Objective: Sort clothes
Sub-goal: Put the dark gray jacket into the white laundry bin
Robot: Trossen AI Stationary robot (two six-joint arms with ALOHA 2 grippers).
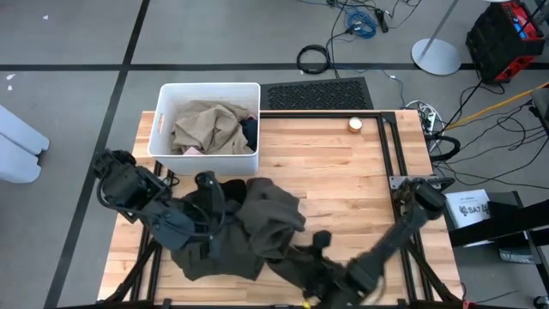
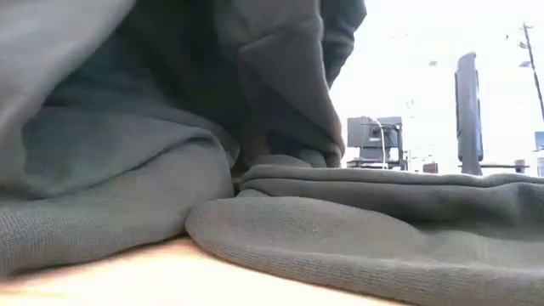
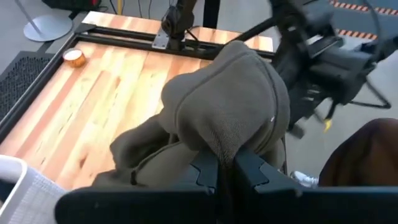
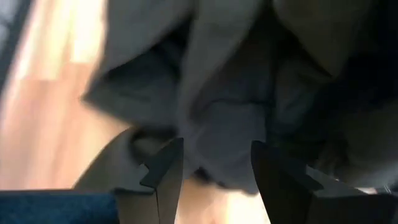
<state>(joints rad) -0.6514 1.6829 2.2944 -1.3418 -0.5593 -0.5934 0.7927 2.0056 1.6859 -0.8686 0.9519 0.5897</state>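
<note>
left hand [image 3: 227,171] clamped on soft olive-brown fabric garment [image 1: 257,223], lifting it for sorting | right hand [image 4: 214,165] half-open at its hem, holding nothing

Wooden table [image 1: 343,184], white plastic bin [image 1: 159,130] at the table's far left corner, small round tan object [image 1: 355,124] near the far right edge, black ribbed mat [image 1: 317,93] on the floor beyond the far edge, coiled cables [image 1: 314,58] farther off

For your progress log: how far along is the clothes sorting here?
Done: a tan garment lies in the white bin. In hand: the left tool is shut on the olive-brown garment; the right tool is open beside it. Left: that garment is on the table.
</note>
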